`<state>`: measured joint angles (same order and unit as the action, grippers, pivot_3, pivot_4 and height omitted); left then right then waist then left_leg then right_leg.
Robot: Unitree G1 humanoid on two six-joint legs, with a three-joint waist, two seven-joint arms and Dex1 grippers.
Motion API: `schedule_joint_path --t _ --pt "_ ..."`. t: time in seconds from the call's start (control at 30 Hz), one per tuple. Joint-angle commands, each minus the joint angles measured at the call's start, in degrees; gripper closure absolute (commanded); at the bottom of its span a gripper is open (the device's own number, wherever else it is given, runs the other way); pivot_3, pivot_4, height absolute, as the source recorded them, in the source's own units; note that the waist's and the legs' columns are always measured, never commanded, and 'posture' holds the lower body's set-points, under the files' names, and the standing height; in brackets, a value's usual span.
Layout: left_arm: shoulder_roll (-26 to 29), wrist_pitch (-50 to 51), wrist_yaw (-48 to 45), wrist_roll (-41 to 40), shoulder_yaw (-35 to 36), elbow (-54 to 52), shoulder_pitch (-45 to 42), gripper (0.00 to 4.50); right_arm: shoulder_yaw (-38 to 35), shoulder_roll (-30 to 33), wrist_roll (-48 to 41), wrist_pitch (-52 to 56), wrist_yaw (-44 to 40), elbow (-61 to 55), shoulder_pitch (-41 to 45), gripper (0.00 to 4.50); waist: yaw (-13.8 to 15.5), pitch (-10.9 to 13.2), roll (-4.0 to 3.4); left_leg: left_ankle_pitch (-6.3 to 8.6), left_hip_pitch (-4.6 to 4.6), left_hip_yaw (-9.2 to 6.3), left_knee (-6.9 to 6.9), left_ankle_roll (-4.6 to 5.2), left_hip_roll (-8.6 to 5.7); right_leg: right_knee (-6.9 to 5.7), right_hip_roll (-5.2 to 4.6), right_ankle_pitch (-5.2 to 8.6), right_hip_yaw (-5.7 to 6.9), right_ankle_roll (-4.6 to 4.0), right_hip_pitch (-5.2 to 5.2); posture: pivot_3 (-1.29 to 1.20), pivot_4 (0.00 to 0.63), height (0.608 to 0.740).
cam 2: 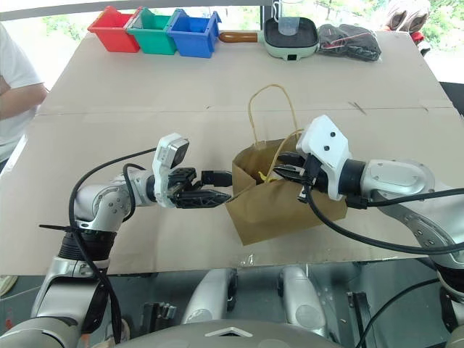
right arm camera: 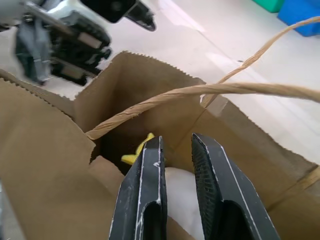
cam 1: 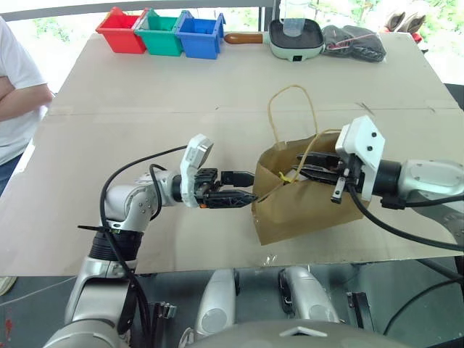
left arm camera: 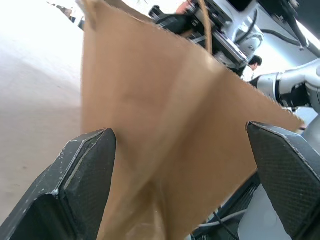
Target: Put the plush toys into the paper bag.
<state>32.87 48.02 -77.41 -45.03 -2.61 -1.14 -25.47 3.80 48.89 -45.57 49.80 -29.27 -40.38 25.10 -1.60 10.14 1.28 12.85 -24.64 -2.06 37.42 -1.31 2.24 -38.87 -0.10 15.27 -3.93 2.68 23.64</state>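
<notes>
i see red [cam 1: 119,32], green [cam 1: 159,34], blue [cam 1: 199,36] bins, pan [cam 1: 296,38], dark cloth bundle [cam 1: 355,41] along far table edge [cam 1: 145,94]. paper bag [cam 1: 304,203] mid-table, white plush toy [right arm camera: 182,187] inside, mostly hidden. left gripper [cam 1: 245,187] spread wide beside bag's side, empty. right gripper [right arm camera: 176,165] at bag mouth, fingers narrowly apart; can't tell if gripping.

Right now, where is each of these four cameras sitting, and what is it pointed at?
Left eye view: on the head, looking forward and down over both arms at the paper bag on the table.
Right eye view: beside it, same scene; both show the colored bins.
Left wrist view: on the left arm, looking between its wide-open fingers at the bag's side.
Right wrist view: on the right arm, looking past its nearly closed fingers into the bag at the white plush toy; it also shows the left gripper.
</notes>
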Motion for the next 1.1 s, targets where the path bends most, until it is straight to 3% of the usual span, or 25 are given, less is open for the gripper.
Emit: schedule_joint_path --t 0.03,0.27,0.47,0.57,0.63,0.8,0.83,0.9,0.97,1.0,1.07,1.1 --pt "1.72 -3.17 -1.68 0.82 -0.05 -4.29 1.41 0.00 -0.57 -1.30 2.40 -1.15 0.32 0.09 1.36 4.37 -0.01 0.00 0.00 0.00 0.00 0.00 0.00 0.00 0.00 0.00 0.00 0.00 0.00 0.00 0.00 0.00 0.150 0.740" --pt "4.16 -3.82 -2.99 -0.43 0.69 -8.51 3.95 0.00 -0.46 -3.55 5.30 -1.06 -0.37 0.64 1.40 4.37 0.02 0.00 -0.01 0.00 0.00 0.00 0.00 0.00 0.00 0.00 0.00 0.00 0.00 0.00 0.00 0.00 0.150 0.740" --pt "1.42 -6.02 2.50 2.20 -0.96 -10.79 4.61 0.00 -0.24 -5.51 6.68 -0.84 -0.75 0.92 1.64 4.37 0.09 -0.01 0.00 0.00 0.00 0.01 0.01 0.00 0.00 0.00 -0.01 0.00 0.00 0.00 -0.01 0.00 0.150 0.740" --pt "-0.19 -8.25 5.60 4.04 -0.69 -10.10 4.89 0.00 -5.23 -6.01 -0.87 1.79 -2.26 -0.02 1.52 4.37 0.08 0.00 -0.01 0.00 0.00 0.01 0.01 0.00 0.00 0.00 0.00 0.00 -0.01 0.00 -0.01 0.00 0.150 0.740" --pt "-2.23 -11.48 9.99 7.64 -1.32 -9.54 4.69 0.00 -10.10 -5.20 -5.95 3.10 -2.81 -0.58 0.96 3.35 0.34 0.00 -0.01 0.00 -0.01 0.00 0.01 0.00 0.00 0.00 -0.01 0.00 0.00 0.00 -0.01 0.00 0.150 0.740" --pt "-4.64 -15.27 12.80 11.07 -3.04 -9.33 5.06 0.00 -11.99 -4.50 -9.07 4.18 -1.32 -1.93 -0.19 1.31 0.74 -0.02 0.01 0.00 0.01 0.01 0.02 0.00 -0.01 0.01 -0.01 -0.01 -0.01 0.00 -0.04 0.00 0.150 0.740" --pt "-5.33 -15.05 13.68 10.95 -3.00 -9.50 5.05 0.00 -12.06 -4.45 -9.68 4.37 -0.96 -2.53 -0.70 1.31 0.71 -0.02 0.01 0.00 0.01 0.02 0.02 0.00 -0.01 0.00 -0.01 -0.01 -0.01 0.00 -0.04 0.00 0.150 0.740" --pt "-6.84 -14.84 15.39 10.34 -2.41 -9.77 5.24 0.89 -12.17 -4.65 -10.65 4.23 -0.13 -3.73 -1.61 1.40 0.74 -0.02 0.00 0.00 0.02 0.03 0.02 0.00 -0.01 0.00 -0.01 -0.01 -0.03 0.00 -0.04 0.00 0.150 0.740" --pt "-7.44 -15.53 15.76 10.46 -2.13 -9.59 5.44 1.52 -12.69 -4.94 -11.62 4.06 0.67 -4.16 -2.17 1.95 0.68 -0.02 0.00 0.00 0.02 0.03 0.02 0.00 -0.01 0.00 -0.01 -0.01 -0.03 0.00 -0.04 0.00 0.150 0.740" --pt "-7.78 -16.14 15.95 10.63 -1.92 -9.27 5.36 2.13 -12.86 -4.96 -11.28 3.54 0.94 -4.27 -2.25 2.49 0.68 -0.02 0.00 0.00 0.02 0.03 0.02 0.00 -0.01 -0.01 -0.01 -0.01 -0.03 0.00 -0.04 0.00 0.150 0.740" --pt "-8.49 -18.12 16.54 11.55 -1.58 -8.37 4.84 2.77 -13.79 -5.59 -12.05 2.96 1.97 -3.78 -2.46 2.49 0.70 -0.02 0.00 0.00 0.02 0.02 0.02 0.00 -0.01 -0.02 0.00 -0.01 -0.03 0.00 -0.04 0.00 0.150 0.740" --pt "-8.86 -19.49 16.87 12.17 -1.37 -7.60 4.30 3.30 -14.33 -5.55 -12.73 2.66 1.81 -3.70 -2.56 2.19 0.73 -0.02 0.00 0.00 0.03 0.03 0.02 0.00 -0.01 -0.02 0.00 -0.01 -0.03 0.00 -0.04 0.00 0.150 0.740"
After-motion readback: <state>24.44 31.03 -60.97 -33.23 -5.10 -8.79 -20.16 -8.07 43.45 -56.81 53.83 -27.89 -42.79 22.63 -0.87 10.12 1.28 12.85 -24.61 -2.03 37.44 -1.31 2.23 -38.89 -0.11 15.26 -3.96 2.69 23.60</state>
